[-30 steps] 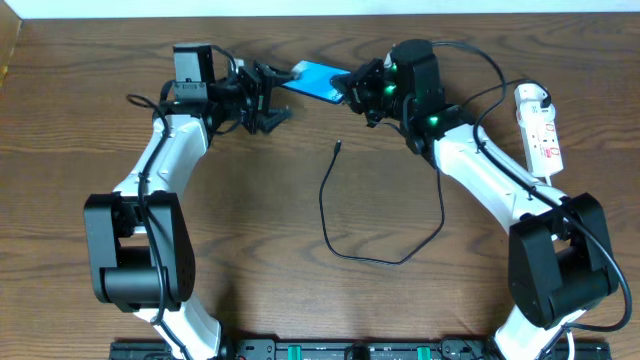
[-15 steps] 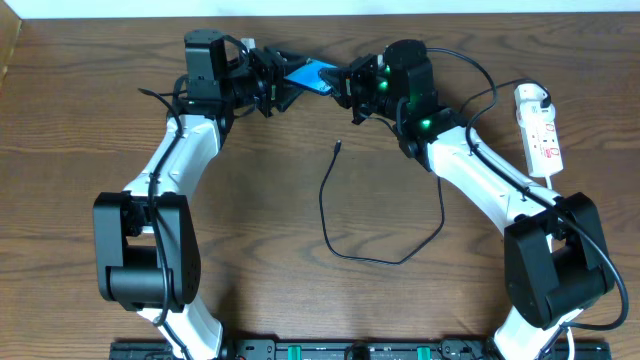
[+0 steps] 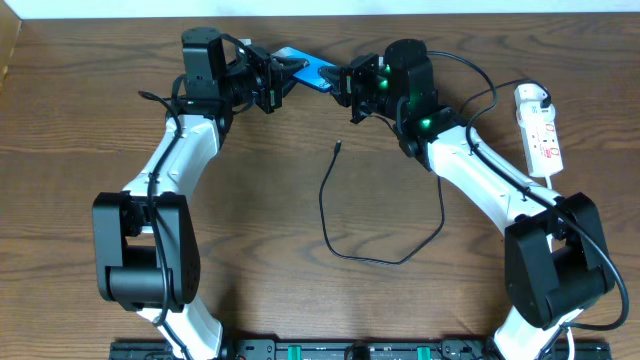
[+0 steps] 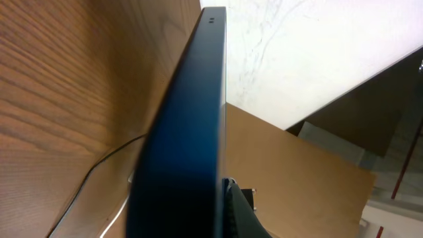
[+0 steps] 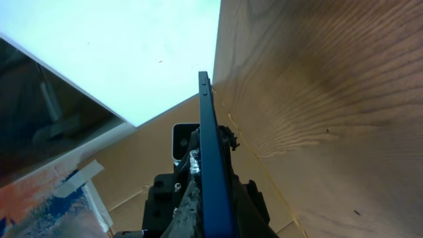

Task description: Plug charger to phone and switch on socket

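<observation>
At the far edge of the grained wooden table (image 3: 250,250), my right gripper (image 3: 346,83) clamps the slim, glossy phone (image 3: 312,72). My left gripper (image 3: 280,82) meets its other end, but I cannot tell whether it grips. The thin black charger (image 3: 322,200) loops nearby.

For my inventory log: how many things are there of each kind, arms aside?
phone: 1
cable: 1
power strip: 1
Total: 3

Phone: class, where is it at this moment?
Overhead view: the phone is top centre, near the table's far edge, between the left gripper and right gripper.
</observation>
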Motion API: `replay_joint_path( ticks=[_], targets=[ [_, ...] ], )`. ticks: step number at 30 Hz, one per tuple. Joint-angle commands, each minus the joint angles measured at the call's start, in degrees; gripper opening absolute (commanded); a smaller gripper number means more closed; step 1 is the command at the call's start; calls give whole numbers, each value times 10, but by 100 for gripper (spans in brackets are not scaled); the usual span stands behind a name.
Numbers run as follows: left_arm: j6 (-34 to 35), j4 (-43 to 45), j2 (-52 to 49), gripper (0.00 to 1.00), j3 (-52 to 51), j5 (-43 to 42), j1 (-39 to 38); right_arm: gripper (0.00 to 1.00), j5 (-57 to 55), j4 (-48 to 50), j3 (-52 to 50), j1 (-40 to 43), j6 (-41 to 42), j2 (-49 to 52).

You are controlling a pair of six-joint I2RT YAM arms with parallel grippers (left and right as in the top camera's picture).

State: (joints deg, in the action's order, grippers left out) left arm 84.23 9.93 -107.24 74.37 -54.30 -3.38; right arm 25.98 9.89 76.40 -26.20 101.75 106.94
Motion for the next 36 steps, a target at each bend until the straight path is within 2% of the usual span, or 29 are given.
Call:
replay_joint_path(
  ticks=[1, 6, 9, 12, 13, 14, 16, 17, 19, 23, 26, 27, 28, 30, 36],
  targets=[
    [-20, 3, 15, 7, 5, 0, 0, 8, 10, -3, 12, -9, -30, 2],
    [-38, 14, 15, 7, 5, 0, 1, 24, 5, -3, 12, -9, -59, 2],
    [-71, 31, 15, 7, 5, -1, 2, 40, 2, -3, 12, -9, -96, 2],
    [-110, 31, 15, 7, 5, -5, 9, 60, -15, -5, 12, -4, -193, 2],
    [-121, 31, 15, 7, 5, -8, 12, 70, -19, -6, 12, 0, -249, 2],
    [-145, 31, 15, 7, 5, -20, 21, 85, -19, -7, 12, 9, -330, 2],
    [-174, 31, 15, 7, 5, -38, 33, 99, -18, -15, 12, 22, -426, 2],
    [-191, 31, 15, 7, 5, -52, 41, 99, -18, -31, 12, 33, -487, 2],
    [-224, 31, 15, 7, 5, -85, 61, 99, -16, -72, 12, 53, -540, 2],
    [-266, 30, 15, 7, 5, -154, 92, 99, -16, -148, 12, 76, -575, 2],
    [-268, 30, 15, 7, 5, -206, 116, 98, -17, -231, 12, 89, -601, 2],
    [-268, 30, 15, 7, 5, -220, 124, 95, -17, -259, 12, 90, -605, 2],
    [-268, 30, 15, 7, 5, -246, 139, 89, -16, -301, 12, 89, -647, 2],
    [-268, 30, 15, 7, 5, -267, 153, 83, 9, -322, 12, 84, -716, 2],
    [-247, 30, 15, 7, 5, -304, 207, 71, 12, -384, 13, 63, -746, 2]
  ],
)
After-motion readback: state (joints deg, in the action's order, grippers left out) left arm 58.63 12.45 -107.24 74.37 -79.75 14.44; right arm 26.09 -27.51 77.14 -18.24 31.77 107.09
